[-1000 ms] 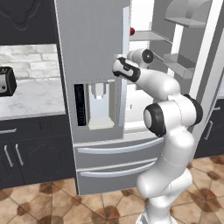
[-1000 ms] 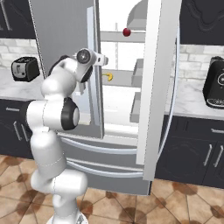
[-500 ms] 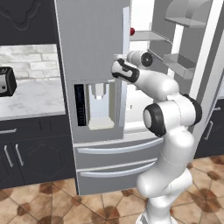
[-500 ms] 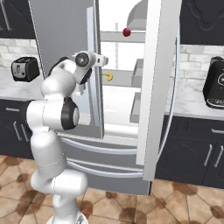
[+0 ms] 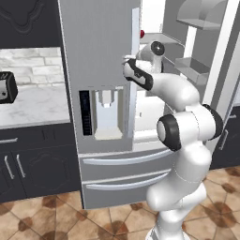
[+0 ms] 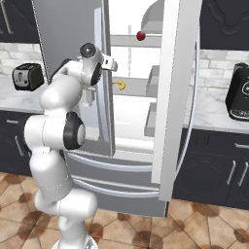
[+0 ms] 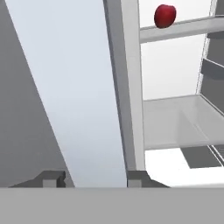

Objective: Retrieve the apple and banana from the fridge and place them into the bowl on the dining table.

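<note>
The fingers [image 7: 54, 178] have drawn in over the last second and now sit one on each side of the pale handle [image 7: 76, 87] of the fridge's [image 5: 98, 47] left door, which fills the gap between them, so the gripper [image 7: 94, 179] looks clamped on it. The arm has visibly shifted. I judge this a grip for swinging that door wider, not yet a reach for fruit. The apple [image 7: 165, 15] rests on the upper shelf near its front edge; the banana [image 6: 119, 85] lies on a lower shelf, close behind the left door. The right door [image 6: 175, 97] stands open. That left door's edge stands between gripper and shelves. A toaster [image 5: 5, 87] sits on the worktop [image 5: 33, 105] to the left, well apart.
</note>
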Robot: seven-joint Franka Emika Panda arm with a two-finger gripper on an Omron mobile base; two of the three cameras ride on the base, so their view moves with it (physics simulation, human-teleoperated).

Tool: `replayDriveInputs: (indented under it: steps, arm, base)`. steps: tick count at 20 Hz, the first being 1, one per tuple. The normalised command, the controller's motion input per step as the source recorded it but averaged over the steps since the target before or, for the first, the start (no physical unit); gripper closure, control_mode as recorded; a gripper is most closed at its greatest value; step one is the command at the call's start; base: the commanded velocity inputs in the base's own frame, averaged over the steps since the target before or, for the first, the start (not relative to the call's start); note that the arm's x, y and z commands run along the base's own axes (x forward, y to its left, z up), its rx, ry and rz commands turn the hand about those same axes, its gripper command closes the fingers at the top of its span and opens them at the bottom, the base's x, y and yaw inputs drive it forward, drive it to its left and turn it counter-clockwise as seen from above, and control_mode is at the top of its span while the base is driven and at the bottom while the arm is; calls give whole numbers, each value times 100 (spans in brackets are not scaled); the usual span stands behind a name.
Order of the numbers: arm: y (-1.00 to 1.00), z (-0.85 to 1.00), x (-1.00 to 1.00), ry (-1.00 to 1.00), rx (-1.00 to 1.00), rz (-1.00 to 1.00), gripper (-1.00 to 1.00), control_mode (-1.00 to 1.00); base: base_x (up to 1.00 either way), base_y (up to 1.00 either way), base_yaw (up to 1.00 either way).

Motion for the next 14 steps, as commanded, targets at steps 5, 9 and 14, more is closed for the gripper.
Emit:
replayDriveInputs:
  steps: [5, 9, 14]
  arm:
    - [37, 22, -96, 19, -1, 0, 100, -100]
    - [65, 21, -100, 8, -3, 0, 100, -100]
    - [80, 18, -97, 0, -9, 0, 100, -100]
  base:
    - [0, 0, 0]
    - [0, 0, 0]
    - [0, 0, 0]
